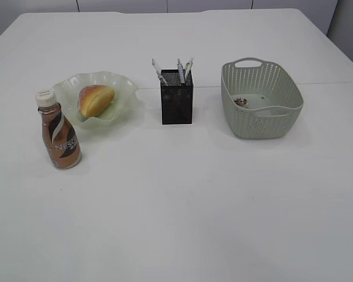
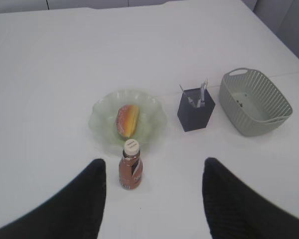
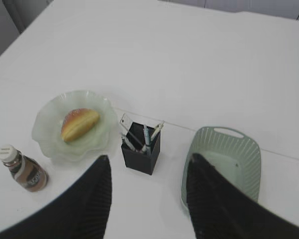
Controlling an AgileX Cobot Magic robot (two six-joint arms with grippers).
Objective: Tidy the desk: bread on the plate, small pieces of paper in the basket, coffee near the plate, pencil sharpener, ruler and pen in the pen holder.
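The bread (image 1: 96,100) lies on the pale green wavy plate (image 1: 123,88). The brown coffee bottle (image 1: 57,130) stands upright just front-left of the plate. The black mesh pen holder (image 1: 176,98) holds a ruler (image 1: 159,71) and pens (image 1: 180,70); the sharpener is not visible. The grey-green basket (image 1: 282,117) holds small paper bits (image 1: 241,101). My left gripper (image 2: 152,167) is open and empty, high above the table, in front of the bottle (image 2: 130,168). My right gripper (image 3: 147,164) is open and empty, raised in front of the pen holder (image 3: 139,149). Neither gripper shows in the exterior view.
The white table (image 1: 182,200) carries the plate, holder and basket in a row across its middle. A seam runs across the table behind them. The table's far edge and grey cabinets lie at the back.
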